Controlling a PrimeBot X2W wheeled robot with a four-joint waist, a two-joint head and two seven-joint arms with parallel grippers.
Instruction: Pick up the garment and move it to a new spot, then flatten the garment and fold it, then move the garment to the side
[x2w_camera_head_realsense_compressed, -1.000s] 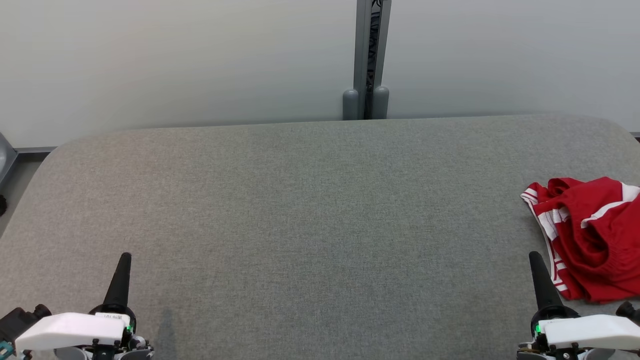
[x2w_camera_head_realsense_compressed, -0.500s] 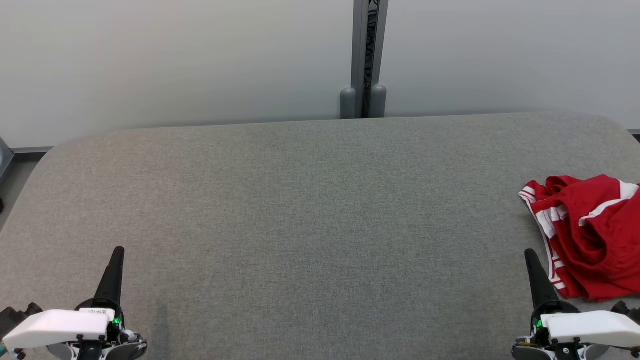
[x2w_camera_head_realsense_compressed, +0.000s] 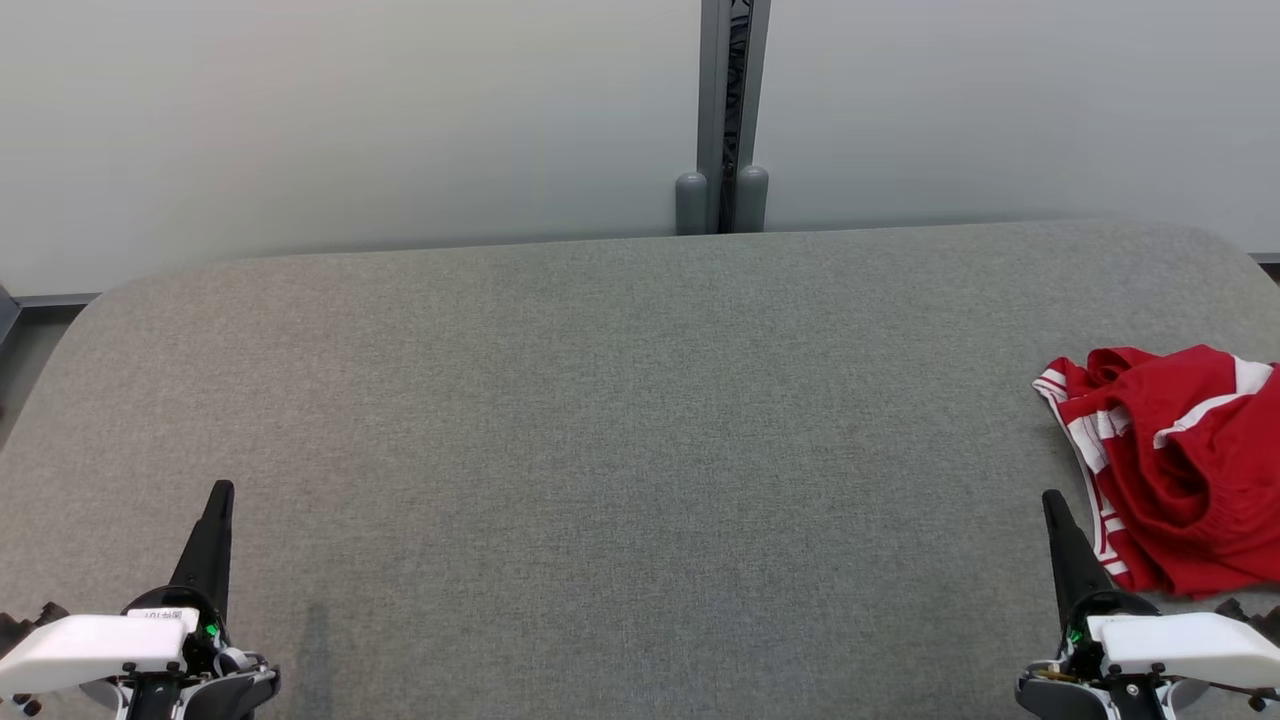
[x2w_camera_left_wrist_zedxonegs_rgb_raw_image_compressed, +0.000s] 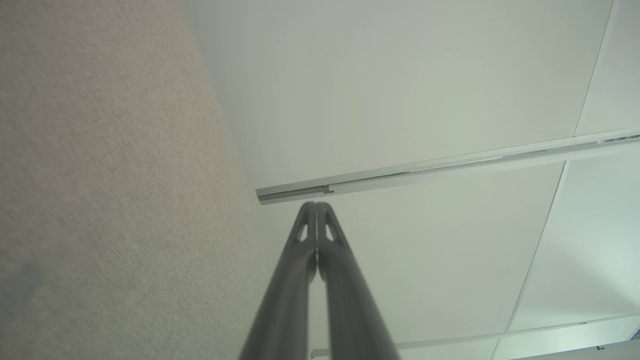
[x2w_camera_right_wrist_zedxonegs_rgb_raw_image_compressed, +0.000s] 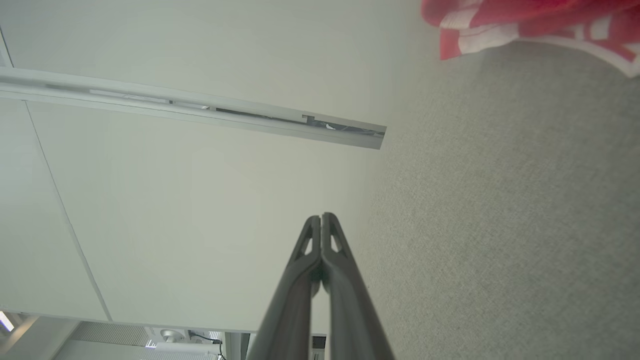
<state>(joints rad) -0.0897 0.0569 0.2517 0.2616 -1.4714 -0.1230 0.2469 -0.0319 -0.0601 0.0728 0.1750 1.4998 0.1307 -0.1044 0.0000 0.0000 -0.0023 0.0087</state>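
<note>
**A:** What is taking up the most room?

**B:** One grey, cloth-covered table (x2w_camera_head_realsense_compressed: 600, 400) is stretching from left to right, with its far corners rounded. Behind it, two pale wall panels (x2w_camera_head_realsense_compressed: 300, 120) are standing side by side.

**A:** Where is the garment lying?

**B:** One red garment (x2w_camera_head_realsense_compressed: 1180, 470) with white stripes is lying crumpled on the right side of the table, about midway between near and far. Its right part is running out of the head view.

**A:** Is anything standing between the panels?

**B:** One grey post (x2w_camera_head_realsense_compressed: 733, 90) is rising there, at the middle of the table's far edge. Two rounded grey caps (x2w_camera_head_realsense_compressed: 690, 200) are flanking its foot, one on each side.

**A:** How many grippers are showing?

**B:** Two. The left gripper (x2w_camera_head_realsense_compressed: 220, 490) is hovering at the near left, well apart from the garment. Its two dark fingers (x2w_camera_left_wrist_zedxonegs_rgb_raw_image_compressed: 300, 280) are pressing together, holding nothing and pointing toward the far side. The right gripper (x2w_camera_head_realsense_compressed: 1050, 497) is sitting at the near right, and its two fingers are likewise pressing together with nothing between them. Its tip is pointing just beside the garment's near left edge and is not touching the cloth.
</note>
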